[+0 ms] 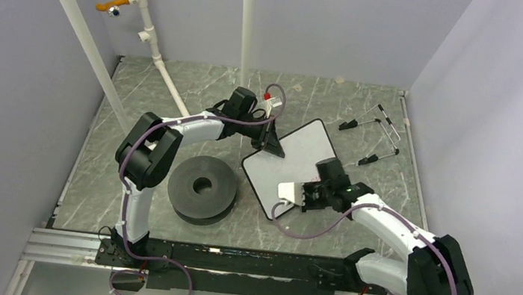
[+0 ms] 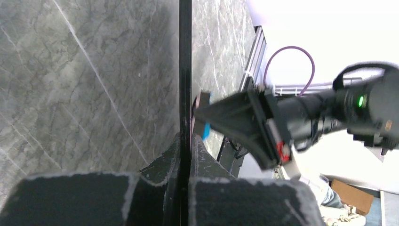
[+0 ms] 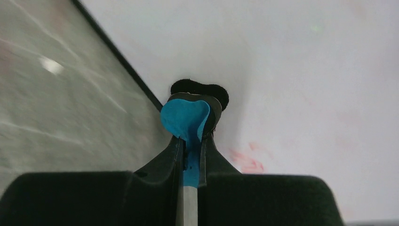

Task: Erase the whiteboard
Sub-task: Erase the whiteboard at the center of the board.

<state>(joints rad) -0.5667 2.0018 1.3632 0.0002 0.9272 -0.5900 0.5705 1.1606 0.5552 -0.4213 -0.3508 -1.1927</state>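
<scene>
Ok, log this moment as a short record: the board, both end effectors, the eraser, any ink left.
whiteboard: held up at a slant by the left gripper, beside the black disc
left end effector: shut on the whiteboard's thin black edge
right end effector: shut on the blue eraser
eraser contact: tip touching the white surface, near the board's edge
red marks: faint traces beside the eraser
status: erasing not finished

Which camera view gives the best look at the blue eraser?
The right wrist view: the blue eraser fills the centre, pinched in the right gripper, its tip against the whiteboard. The left wrist view shows only a small blue sliver of it beyond the board's edge. In the top view it is hidden under the gripper.
</scene>
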